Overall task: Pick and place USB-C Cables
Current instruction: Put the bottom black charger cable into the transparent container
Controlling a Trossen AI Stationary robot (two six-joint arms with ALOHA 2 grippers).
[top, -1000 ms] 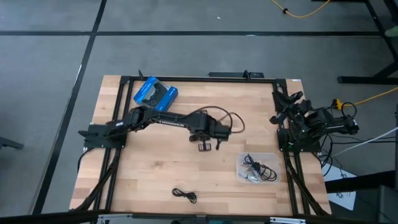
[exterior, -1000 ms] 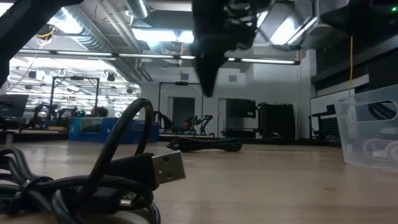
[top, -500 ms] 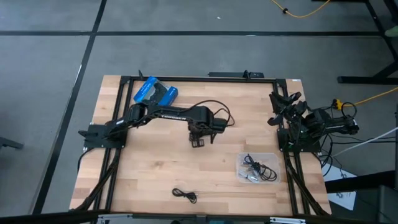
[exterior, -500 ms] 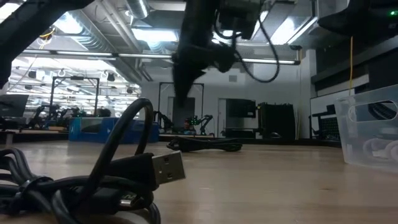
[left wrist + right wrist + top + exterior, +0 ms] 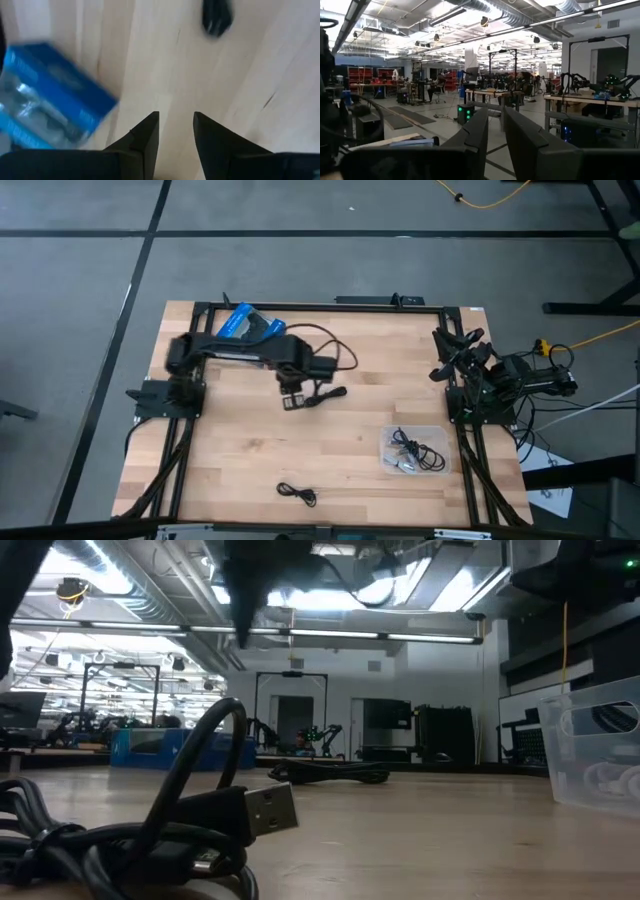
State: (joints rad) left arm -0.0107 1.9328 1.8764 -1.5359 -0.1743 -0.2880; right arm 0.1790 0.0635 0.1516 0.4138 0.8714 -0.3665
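Lying apart: one tabletop cable (image 5: 297,493), one tray (image 5: 415,450).

two dark arms, matte black links; thin black cable loops off left arm's wrist; left hand (image 5: 175,132) has two tapered black fingers.

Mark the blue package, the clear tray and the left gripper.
blue package (image 5: 250,328), high view, middle of its top face
clear tray (image 5: 386,442), high view, bare left edge
left gripper (image 5: 175,125), left wrist view, midway between fingertips
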